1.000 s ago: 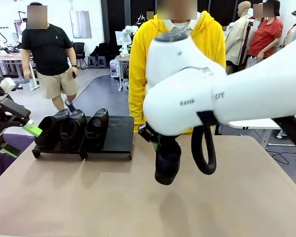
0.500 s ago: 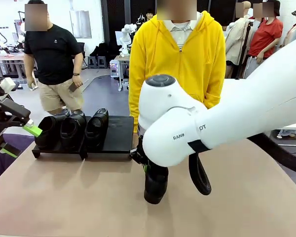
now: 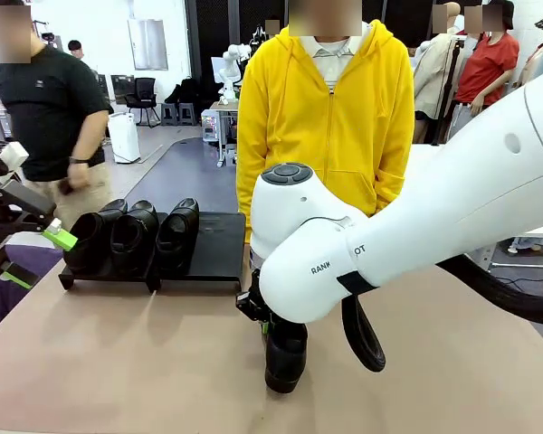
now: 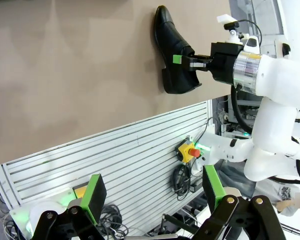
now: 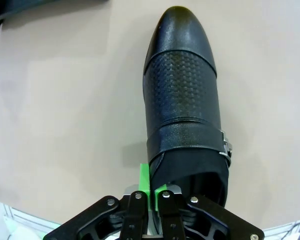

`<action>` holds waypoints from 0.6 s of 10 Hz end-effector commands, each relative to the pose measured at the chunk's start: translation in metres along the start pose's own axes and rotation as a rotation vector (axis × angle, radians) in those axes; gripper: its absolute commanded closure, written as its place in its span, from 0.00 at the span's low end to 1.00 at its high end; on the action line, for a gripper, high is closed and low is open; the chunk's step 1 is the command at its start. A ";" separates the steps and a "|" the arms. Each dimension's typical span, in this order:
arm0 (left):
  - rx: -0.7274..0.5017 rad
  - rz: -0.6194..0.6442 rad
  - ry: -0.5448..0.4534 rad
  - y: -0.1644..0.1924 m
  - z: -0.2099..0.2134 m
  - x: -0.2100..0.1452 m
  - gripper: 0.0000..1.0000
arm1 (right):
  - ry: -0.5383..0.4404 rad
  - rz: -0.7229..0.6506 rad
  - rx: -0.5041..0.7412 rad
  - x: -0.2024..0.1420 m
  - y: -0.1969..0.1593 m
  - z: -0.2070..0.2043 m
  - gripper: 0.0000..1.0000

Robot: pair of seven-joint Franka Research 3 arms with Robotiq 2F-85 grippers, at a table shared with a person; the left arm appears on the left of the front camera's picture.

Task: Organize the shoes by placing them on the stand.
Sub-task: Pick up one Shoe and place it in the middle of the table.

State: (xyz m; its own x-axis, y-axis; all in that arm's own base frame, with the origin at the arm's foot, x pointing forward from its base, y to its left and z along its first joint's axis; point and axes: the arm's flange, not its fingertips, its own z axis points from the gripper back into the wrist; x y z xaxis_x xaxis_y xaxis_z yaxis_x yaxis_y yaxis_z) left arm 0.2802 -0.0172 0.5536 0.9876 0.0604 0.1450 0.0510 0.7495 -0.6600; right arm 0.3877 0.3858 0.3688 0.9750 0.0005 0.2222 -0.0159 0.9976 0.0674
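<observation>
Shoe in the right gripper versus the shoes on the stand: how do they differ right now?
The held shoe sits on the table, pinched at its collar by the right gripper; the three racked shoes rest free on the stand, side by side. Held shoe stands alone nearer the robot. All look alike: glossy black.

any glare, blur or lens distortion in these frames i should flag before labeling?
Front view: right arm's white housing looms large and hides the top of the held shoe; person at left is slightly motion-blurred. Left wrist view: rolled sideways, with the table edge slanting across the frame. Right wrist view: wide-angle stretch on the shoe, soft sheen on its toe, faint shadow on the table; right gripper sharp.
</observation>
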 end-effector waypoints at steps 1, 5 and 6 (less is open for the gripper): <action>-0.022 0.009 -0.002 -0.002 0.001 -0.001 0.00 | -0.003 -0.017 0.016 0.004 0.003 0.005 0.43; -0.022 0.009 -0.002 -0.002 0.001 -0.001 0.00 | -0.047 -0.017 0.093 0.007 -0.024 0.069 0.00; -0.022 0.009 -0.002 -0.002 0.001 -0.001 0.00 | -0.041 0.000 0.123 0.003 -0.045 0.105 0.00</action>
State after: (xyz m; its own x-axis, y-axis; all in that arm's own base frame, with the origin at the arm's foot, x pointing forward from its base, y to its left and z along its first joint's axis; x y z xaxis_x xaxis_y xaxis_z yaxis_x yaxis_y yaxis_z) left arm 0.2803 -0.0172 0.5535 0.9877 0.0605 0.1445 0.0506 0.7495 -0.6601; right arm 0.3843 0.3703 0.4362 0.9648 -0.0331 0.2608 -0.0113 0.9859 0.1667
